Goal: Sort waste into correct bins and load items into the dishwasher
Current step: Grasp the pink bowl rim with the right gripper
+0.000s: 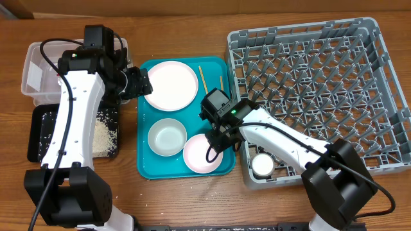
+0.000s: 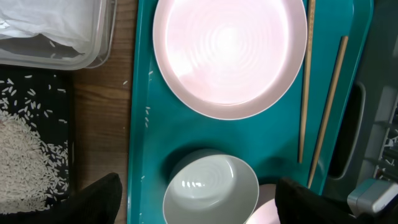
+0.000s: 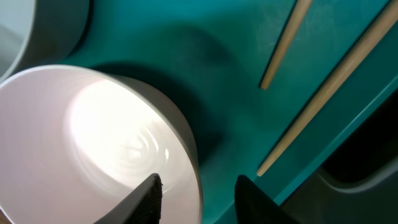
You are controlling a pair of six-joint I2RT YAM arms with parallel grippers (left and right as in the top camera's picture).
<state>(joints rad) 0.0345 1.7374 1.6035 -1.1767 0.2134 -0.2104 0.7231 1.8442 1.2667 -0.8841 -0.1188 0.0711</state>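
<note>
1. Pink bowl (image 3: 93, 143) on the teal tray (image 3: 236, 81): I see my right pincer (image 3: 199, 191) released, fingers (image 3: 148, 200) astride its rim.
2. Left pincer (image 2: 200, 200), likewise released, hangs at the tray's edge beside the plate (image 2: 230, 56).

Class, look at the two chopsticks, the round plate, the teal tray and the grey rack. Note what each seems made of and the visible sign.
Chopsticks: likely wood or bamboo, matt tan.
Plate: glossy, with ringed reflections; ceramic or melamine, unclear.
Teal tray: apparently moulded plastic, smooth with soft sheen.
Rack: apparently matt grey moulded plastic, one-piece grid and pegs.
</note>
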